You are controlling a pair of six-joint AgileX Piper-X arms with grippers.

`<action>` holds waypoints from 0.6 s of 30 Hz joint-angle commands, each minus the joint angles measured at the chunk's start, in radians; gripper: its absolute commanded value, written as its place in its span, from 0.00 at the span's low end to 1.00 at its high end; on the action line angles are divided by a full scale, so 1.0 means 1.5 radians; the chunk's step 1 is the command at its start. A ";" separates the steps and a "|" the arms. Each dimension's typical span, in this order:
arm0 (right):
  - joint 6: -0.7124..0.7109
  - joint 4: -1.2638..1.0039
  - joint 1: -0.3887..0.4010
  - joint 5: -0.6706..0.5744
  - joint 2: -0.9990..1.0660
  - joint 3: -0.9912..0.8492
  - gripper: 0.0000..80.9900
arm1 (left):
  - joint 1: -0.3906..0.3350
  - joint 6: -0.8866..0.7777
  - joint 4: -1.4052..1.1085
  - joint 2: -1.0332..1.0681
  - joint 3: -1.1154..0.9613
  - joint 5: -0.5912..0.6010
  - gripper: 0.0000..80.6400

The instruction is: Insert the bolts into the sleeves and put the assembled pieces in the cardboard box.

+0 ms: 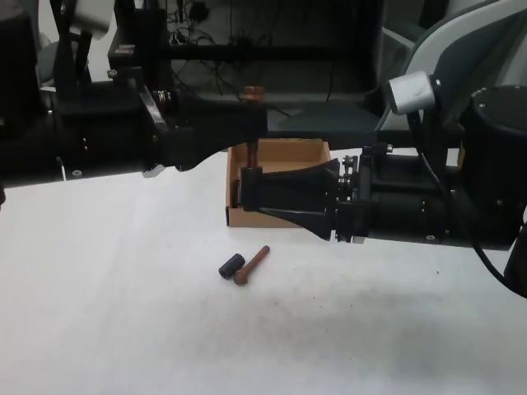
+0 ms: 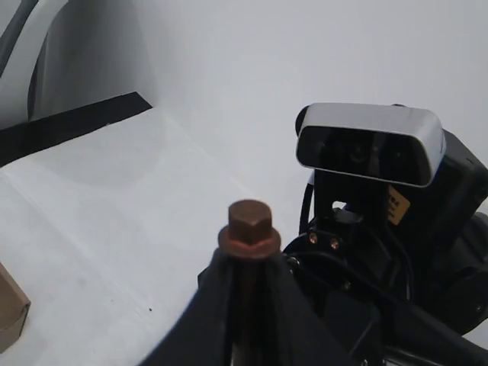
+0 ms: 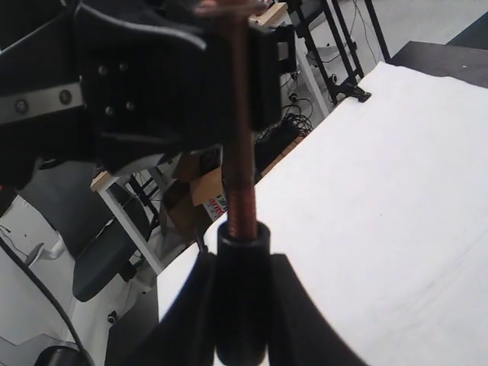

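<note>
My left gripper [image 1: 252, 123] is shut on a copper bolt [image 1: 252, 97], hex head up, above the cardboard box [image 1: 280, 150]. The bolt head [image 2: 245, 229] sticks out between the left fingers. Just below it, my right gripper [image 1: 245, 188] is shut on a black sleeve [image 3: 242, 290] held upright. The bolt's threaded shaft [image 3: 241, 145] runs down into the sleeve's top opening. A second black sleeve [image 1: 230, 265] and a second copper bolt [image 1: 252, 265] lie side by side on the white table in front of the box.
The open box stands mid-table behind both grippers; one corner of it [image 2: 9, 313] appears in the left wrist view. White table surface [image 1: 123, 313] stretches in front and to the sides. A dark frame and cables stand beyond the far edge.
</note>
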 commanded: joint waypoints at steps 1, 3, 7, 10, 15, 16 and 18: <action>-0.003 -0.034 0.000 -0.018 -0.010 -0.012 0.01 | 0.001 0.031 0.023 -0.003 -0.002 -0.027 0.02; -0.003 -0.034 0.000 -0.018 -0.010 -0.012 0.01 | 0.001 0.036 0.044 -0.003 -0.002 -0.045 0.02; -0.003 -0.034 0.000 -0.018 -0.010 -0.012 0.01 | 0.001 0.058 0.102 -0.003 -0.002 -0.083 0.02; -0.003 -0.034 0.000 -0.013 -0.010 -0.012 0.01 | 0.001 0.059 0.109 -0.003 -0.002 -0.100 0.02; -0.006 -0.034 0.000 -0.007 -0.010 -0.020 0.01 | 0.001 0.059 0.131 -0.003 -0.002 -0.137 0.02; -0.008 -0.034 0.000 -0.004 -0.010 -0.024 0.01 | 0.001 0.059 0.132 -0.003 -0.002 -0.137 0.02; -0.015 -0.034 0.000 -0.002 -0.010 -0.033 0.01 | 0.001 0.059 0.134 -0.003 -0.002 -0.137 0.02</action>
